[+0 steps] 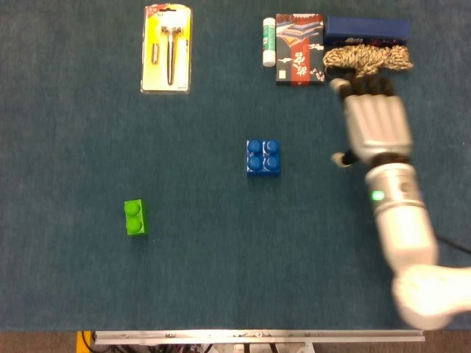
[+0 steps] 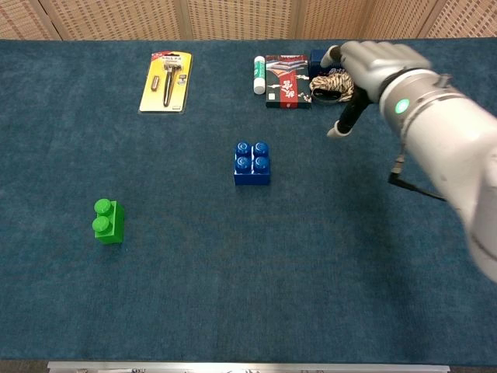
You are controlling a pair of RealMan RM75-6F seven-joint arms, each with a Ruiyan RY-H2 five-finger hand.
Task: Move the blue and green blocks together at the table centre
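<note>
Blue block (image 1: 263, 157) sits flat on the teal table cloth (image 1: 221, 265), studs up, roughly mid-table; taken here as the landmark. Nothing touches it. Green block (image 1: 135, 217) lies well apart from the blue block, off to its left and nearer the table's front edge, also studs up and untouched. Right hand (image 1: 375, 126) is well to the right of the blue block and slightly farther back, palm down, fingers stretched and a little apart, thumb sticking out toward the blue block's side; it holds nothing. In the chest view the same hand (image 2: 371, 64) hangs raised over the cloth with its fingertips over a coil of rope (image 1: 366, 57); whether they touch the rope cannot be told. Left hand shows in neither view. Behind the blue block, along the far edge: a white tube (image 1: 268, 42), a patterned red and black box (image 1: 299, 48) just beside it, then a dark blue box (image 1: 366, 28) with the rope lying against it. Far back and to the left of the blue block lies a yellow blister pack (image 1: 167, 48).
</note>
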